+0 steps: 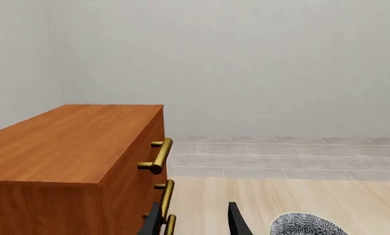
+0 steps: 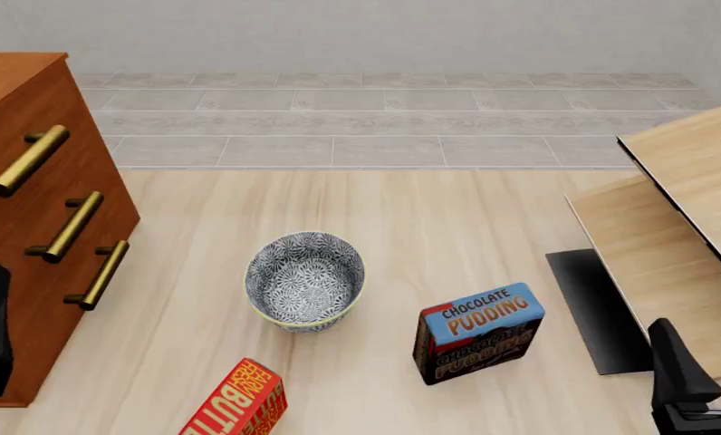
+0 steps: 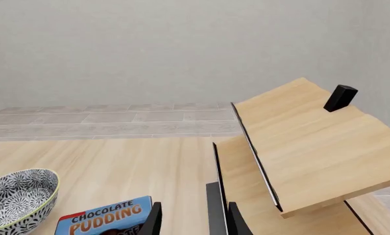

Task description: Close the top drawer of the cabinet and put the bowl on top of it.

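One reddish-brown wooden cabinet (image 2: pixel 23 190) with three brass-handled drawers, one floral blue-grey bowl (image 2: pixel 303 280), two boxes; both grippers low at the near edge, their fingers parted and empty.

Grey wall (image 2: pixel 373 32), tiled strip (image 2: pixel 373 127), pale-wood furniture (image 2: pixel 687 217) right.

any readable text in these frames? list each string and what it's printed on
"CHOCOLATE PUDDING": blue top face of the pudding box; repeated on its dark front, partly readable.
"BUTTE...": red box at the front view's lower edge, cut off by the frame; the smaller line above it is too small to read.
Nothing else carries text.
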Action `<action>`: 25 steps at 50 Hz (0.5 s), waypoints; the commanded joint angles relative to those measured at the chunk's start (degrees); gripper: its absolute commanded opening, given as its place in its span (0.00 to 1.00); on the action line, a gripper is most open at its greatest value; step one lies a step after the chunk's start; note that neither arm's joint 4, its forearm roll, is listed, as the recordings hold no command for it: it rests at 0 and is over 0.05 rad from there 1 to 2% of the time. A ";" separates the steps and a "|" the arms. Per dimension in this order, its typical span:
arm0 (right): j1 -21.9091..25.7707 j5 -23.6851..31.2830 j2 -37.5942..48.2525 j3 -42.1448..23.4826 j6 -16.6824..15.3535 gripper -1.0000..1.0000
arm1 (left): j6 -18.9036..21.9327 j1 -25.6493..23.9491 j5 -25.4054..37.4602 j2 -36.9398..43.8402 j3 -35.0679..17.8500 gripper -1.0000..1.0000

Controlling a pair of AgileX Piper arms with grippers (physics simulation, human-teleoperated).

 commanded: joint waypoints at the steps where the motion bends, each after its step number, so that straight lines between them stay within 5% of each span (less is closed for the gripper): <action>1: 0.06 0.00 -0.04 -0.05 -0.18 1.00 | -0.29 -1.45 3.28 -5.66 1.21 1.00; 25: 0.12 -0.32 -0.02 0.26 -0.27 1.00 | 0.44 -2.25 3.69 -5.67 1.91 1.00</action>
